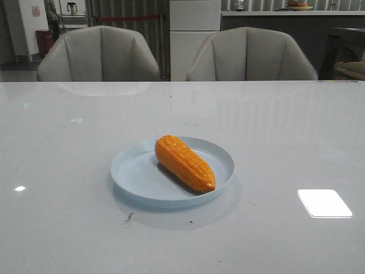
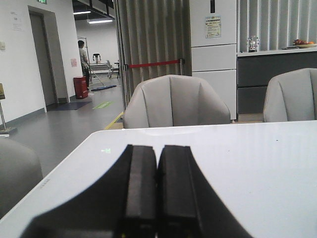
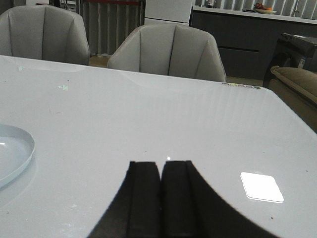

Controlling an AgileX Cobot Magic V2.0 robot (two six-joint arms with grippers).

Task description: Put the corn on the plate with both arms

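The orange-yellow corn [image 1: 185, 162] lies diagonally on the pale blue plate [image 1: 132, 171] in the middle of the table, its blunt tip toward the near right rim. Neither arm shows in the front view. In the left wrist view my left gripper [image 2: 157, 148] is shut and empty, high over bare table; plate and corn are out of that view. In the right wrist view my right gripper [image 3: 161, 163] is shut and empty, and the plate's rim [image 3: 27, 157] shows off to one side of it, well apart; the corn is not seen there.
The table [image 1: 285, 137] is glossy pale grey, with a bright light reflection [image 1: 324, 203] near the front right. Two grey chairs [image 1: 98, 54] [image 1: 251, 55] stand behind its far edge. The table's corner and edge show in the left wrist view [image 2: 94, 139].
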